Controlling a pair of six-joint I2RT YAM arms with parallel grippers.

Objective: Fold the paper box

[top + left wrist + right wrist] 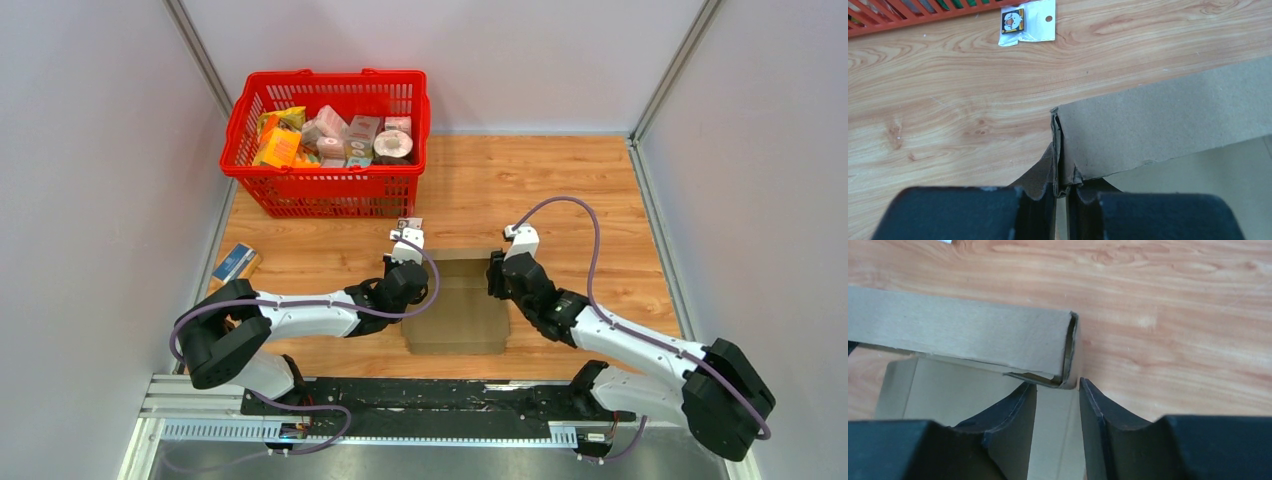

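The paper box (pixel 458 305) is plain brown cardboard lying in the middle of the table, its far wall folded upright. My left gripper (pixel 405 258) is at the far left corner of that wall. In the left wrist view the left gripper (pixel 1062 192) is shut on the folded cardboard edge (pixel 1148 125) at that corner. My right gripper (pixel 497 268) is at the far right corner. In the right wrist view the right gripper (pixel 1055 386) stands open, its fingers (pixel 1093 405) either side of the doubled wall's end (pixel 998 337), with a clear gap.
A red basket (pixel 330 195) full of groceries stands at the back left. A small white hang-tag packet (pixel 410 224) lies just in front of it and also shows in the left wrist view (pixel 1027 22). A blue-and-tan packet (pixel 235 263) lies at the left edge. Grey walls enclose the wooden table (pixel 580 190).
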